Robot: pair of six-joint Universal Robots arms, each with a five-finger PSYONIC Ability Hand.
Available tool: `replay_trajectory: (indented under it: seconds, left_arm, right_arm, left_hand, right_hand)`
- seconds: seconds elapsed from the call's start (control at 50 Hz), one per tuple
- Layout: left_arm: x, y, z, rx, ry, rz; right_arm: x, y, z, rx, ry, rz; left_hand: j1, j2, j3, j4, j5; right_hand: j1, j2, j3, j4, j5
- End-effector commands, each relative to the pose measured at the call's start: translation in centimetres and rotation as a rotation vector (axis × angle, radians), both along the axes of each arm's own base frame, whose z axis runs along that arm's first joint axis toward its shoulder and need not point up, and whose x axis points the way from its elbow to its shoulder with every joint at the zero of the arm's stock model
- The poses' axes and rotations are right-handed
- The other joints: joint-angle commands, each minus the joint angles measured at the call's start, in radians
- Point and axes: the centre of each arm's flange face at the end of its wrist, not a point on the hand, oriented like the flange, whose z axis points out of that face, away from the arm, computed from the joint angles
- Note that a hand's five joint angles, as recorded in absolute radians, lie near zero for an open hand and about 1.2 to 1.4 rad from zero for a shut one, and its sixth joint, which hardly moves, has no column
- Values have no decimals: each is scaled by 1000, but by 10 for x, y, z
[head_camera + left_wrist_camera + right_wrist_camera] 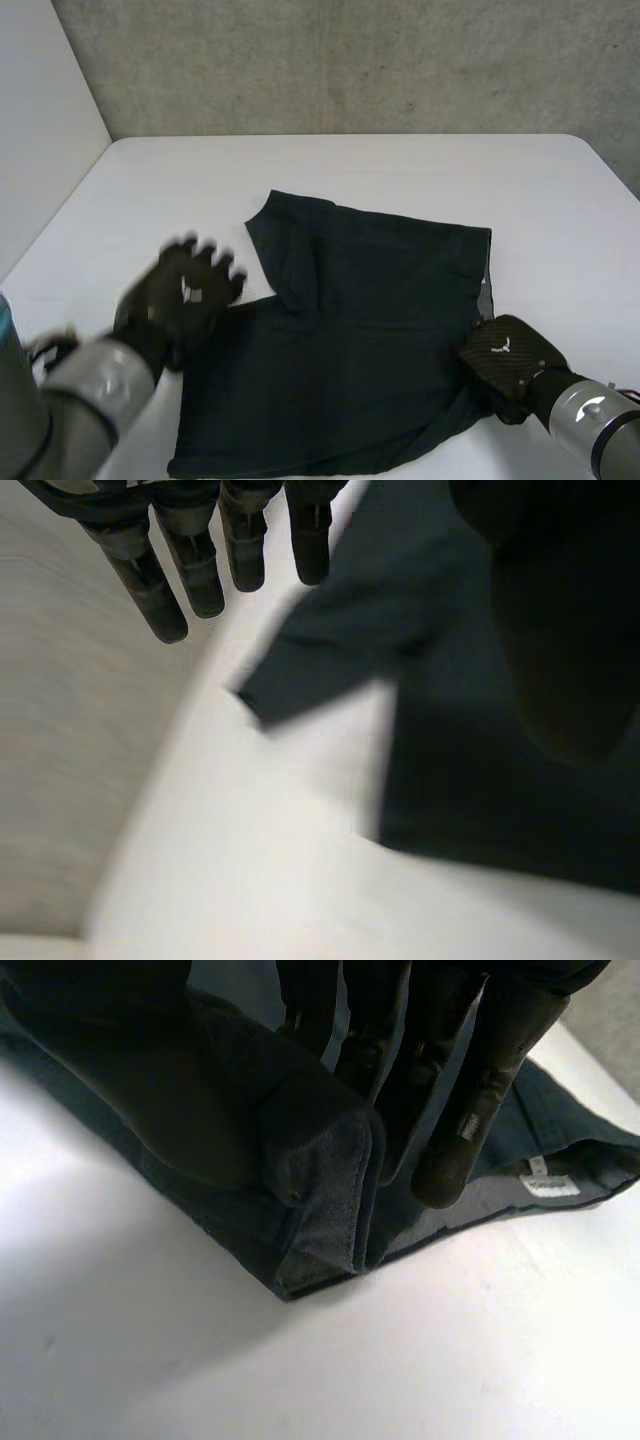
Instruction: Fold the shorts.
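Shorts [365,335] edge within right robot hand [510,362]

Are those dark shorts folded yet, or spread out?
Mostly spread: the shorts lie flat across the table, with only one far corner turned over.

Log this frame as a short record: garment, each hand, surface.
garment: dark shorts, spread out, a flap turned over at the far left corner
left hand: open, fingers straight, over the shorts' left edge, holding nothing
right hand: pinching the shorts' right edge between thumb and fingers
surface: white table
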Motion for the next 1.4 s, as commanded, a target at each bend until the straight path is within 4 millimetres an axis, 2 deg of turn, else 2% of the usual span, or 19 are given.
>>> replay_trajectory:
  seconds: [0.02, 0.12, 0.14, 0.2, 0.22, 0.36, 0.42, 0.48, 0.52, 0.56, 0.58, 0.66, 0.78, 0.96, 1.1, 1.18, 1.32, 1.4]
  left_arm:
    - [-38, -77, 10, -257, 159, -186]
    - [-61, -111, -12, -253, 177, -304]
    - [-68, -125, -21, -244, 177, -317]
    - [-75, -144, -36, -223, 178, -332]
    - [-80, -157, -47, -216, 171, -342]
    - [-92, -194, -86, -133, 161, -376]
    - [-95, -201, -99, -80, 150, -376]
    - [-97, -202, -105, -40, 145, -386]
    - [-99, -201, -111, -13, 144, -402]
    - [-101, -201, -112, -9, 149, -409]
    - [-102, -202, -111, -16, 150, -407]
    - [-104, -204, -107, -31, 151, -399]
    - [-100, -206, -105, -41, 124, -316]
    - [-76, -193, -74, -53, 79, -166]
    - [-50, -175, -81, 31, 41, -78]
    - [-45, -167, -89, 78, 23, -41]
    - [-37, -168, -93, 158, 83, 65]
    - [-36, -166, -86, 190, 155, 101]
  right_arm:
    - [5, -2, 1, -13, -92, -14]
    - [4, -3, -2, -31, -101, -18]
    - [4, -3, -2, -36, -102, -19]
    - [4, -4, -3, -45, -103, -20]
    - [4, -3, -4, -46, -104, -17]
    - [5, -2, -6, -44, -104, -11]
    - [6, -1, -6, -44, -104, -9]
    - [5, -2, -6, -43, -103, -14]
    - [4, -3, -6, -43, -103, -17]
    - [4, -4, -6, -46, -103, -20]
    - [4, -4, -6, -49, -104, -20]
    - [4, -5, -6, -50, -103, -22]
    - [4, -4, -7, -47, -101, -20]
    - [4, -4, -7, -46, -101, -20]
    - [4, -3, -7, -44, -101, -18]
    - [5, -1, -8, -39, -100, -15]
    - [5, 0, -8, -38, -99, -13]
    - [4, 0, -7, -41, -98, -17]
  left_hand:
    - [-9, 1, -17, -4, -3]
    - [52, 63, 45, 57, 59]
    - [81, 92, 74, 86, 88]
    - [88, 98, 80, 93, 94]
    - [108, 118, 100, 113, 114]
    - [208, 218, 200, 213, 214]
    - [240, 251, 233, 245, 247]
    - [246, 257, 238, 251, 253]
    - [345, 356, 338, 350, 352]
    - [550, 561, 543, 555, 557]
    - [790, 800, 782, 795, 796]
    - [1155, 1165, 1147, 1160, 1161]
    - [1156, 1166, 1148, 1161, 1162]
    - [1156, 1166, 1148, 1161, 1162]
    - [1156, 1166, 1148, 1161, 1162]
    - [1156, 1166, 1148, 1161, 1162]
    - [1156, 1166, 1148, 1161, 1162]
    - [615, 625, 607, 620, 621]
  right_hand:
    - [412, 221, 204, 204, 264]
    - [412, 221, 204, 204, 264]
    - [412, 221, 204, 204, 264]
    - [412, 221, 204, 204, 264]
    - [412, 221, 204, 204, 264]
    - [412, 221, 204, 204, 264]
    - [412, 221, 204, 204, 264]
    - [412, 221, 204, 204, 264]
    - [412, 221, 204, 204, 264]
    - [412, 221, 204, 204, 264]
    - [412, 221, 204, 204, 264]
    - [412, 221, 204, 204, 264]
    - [412, 221, 204, 204, 264]
    - [412, 221, 204, 204, 264]
    - [412, 221, 204, 204, 264]
    - [412, 221, 204, 204, 264]
    - [412, 221, 204, 204, 264]
    - [412, 221, 204, 204, 264]
